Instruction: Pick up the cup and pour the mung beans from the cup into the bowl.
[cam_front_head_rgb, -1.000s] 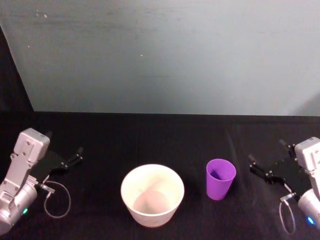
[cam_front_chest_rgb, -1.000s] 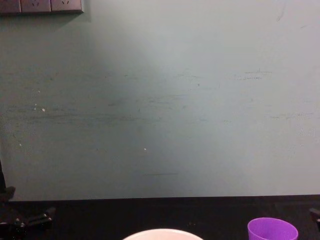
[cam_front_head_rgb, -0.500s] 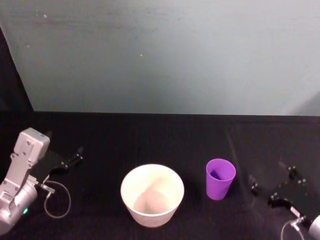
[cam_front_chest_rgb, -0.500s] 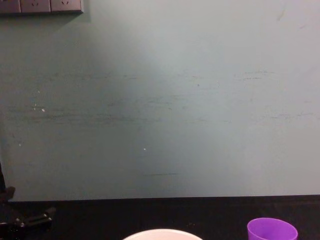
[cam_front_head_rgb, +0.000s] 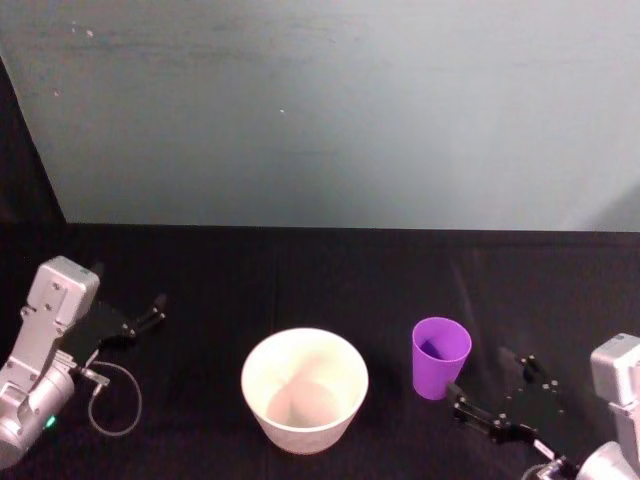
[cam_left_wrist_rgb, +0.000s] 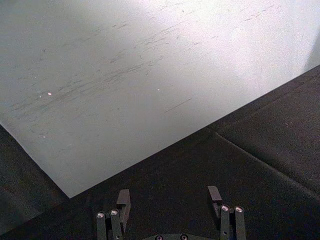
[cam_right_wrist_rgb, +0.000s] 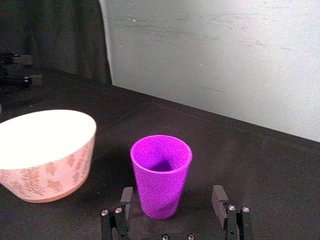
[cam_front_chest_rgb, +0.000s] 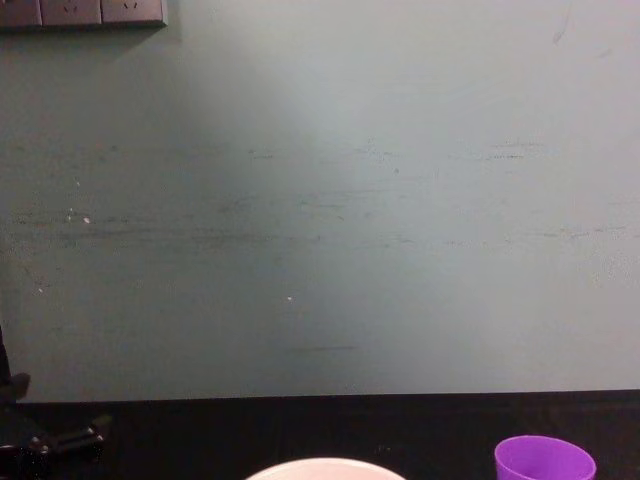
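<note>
Purple cup (cam_front_head_rgb: 441, 357) upright just ahead of the right gripper (cam_front_head_rgb: 479, 371), facing its spread, empty fingers. White bowl (cam_front_head_rgb: 300, 436) beyond the cup. Left gripper (cam_left_wrist_rgb: 169, 197) parked well apart, fingers spread.

I read the bowl (cam_right_wrist_rgb: 47, 162) as white inside, its outer wall pale pink with a brownish fern-leaf print. Right of the bowl, the cup (cam_front_head_rgb: 441, 357) is plain bright purple, darker within. Under the bowl the table cloth (cam_front_head_rgb: 300, 270) is flat black. Behind the bowl the wall (cam_front_head_rgb: 330, 110) is pale grey-green with faint dark streaks and a few white specks. The left gripper (cam_left_wrist_rgb: 168, 192) and right gripper (cam_right_wrist_rgb: 172, 190) are black; the left arm (cam_front_head_rgb: 40, 340) and right arm (cam_front_head_rgb: 620, 385) are silver-grey.
</note>
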